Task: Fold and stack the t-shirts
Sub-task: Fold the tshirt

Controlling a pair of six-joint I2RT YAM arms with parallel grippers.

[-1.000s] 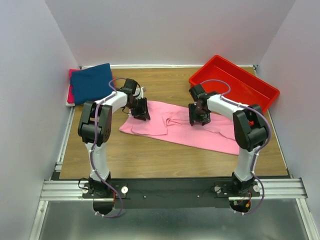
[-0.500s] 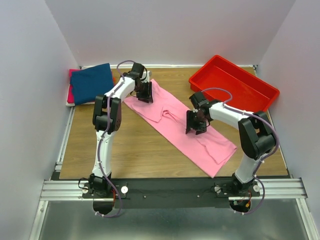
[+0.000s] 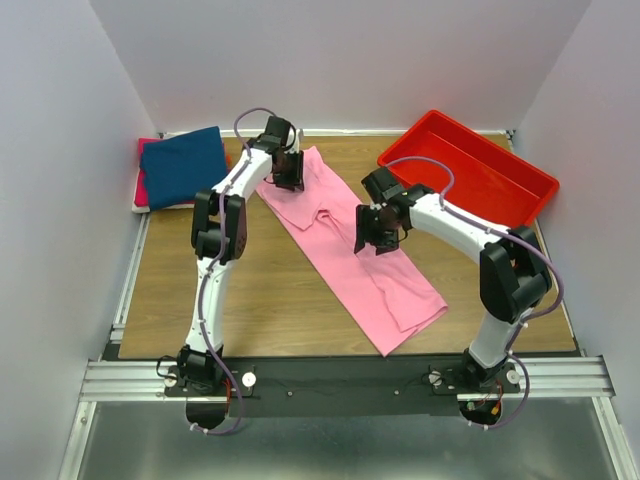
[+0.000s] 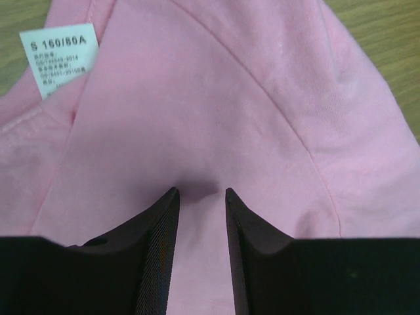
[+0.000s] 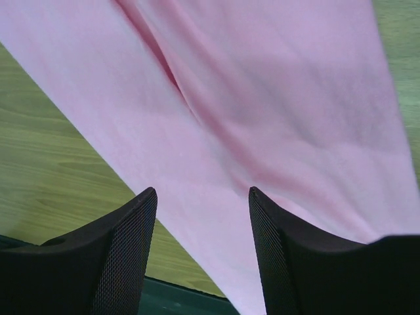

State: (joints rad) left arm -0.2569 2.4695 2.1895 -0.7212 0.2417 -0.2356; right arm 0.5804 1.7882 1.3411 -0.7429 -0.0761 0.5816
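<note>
A light pink t-shirt (image 3: 350, 262) lies flat and stretched diagonally on the wooden table (image 3: 250, 295), from the back centre toward the front right. My left gripper (image 3: 290, 178) is at its far end, part open on a fold of the pink cloth (image 4: 216, 98) that runs between its fingers (image 4: 200, 191); a white size label (image 4: 62, 59) shows nearby. My right gripper (image 3: 375, 240) stands over the shirt's middle. Its jaws (image 5: 202, 190) are open, with smooth pink cloth (image 5: 262, 98) beneath them. A folded navy t-shirt (image 3: 182, 165) tops a red-magenta one (image 3: 142, 185) at the back left.
A red plastic tray (image 3: 490, 170) sits at the back right corner, just behind the right arm. White walls close in the table on three sides. A white cloth edge (image 3: 141, 208) shows under the stack at the back left.
The left gripper has pulled the shirt's end away toward the back, swinging the shirt from nearly crosswise to a steep diagonal. The right gripper shifted slightly left along with the cloth.
</note>
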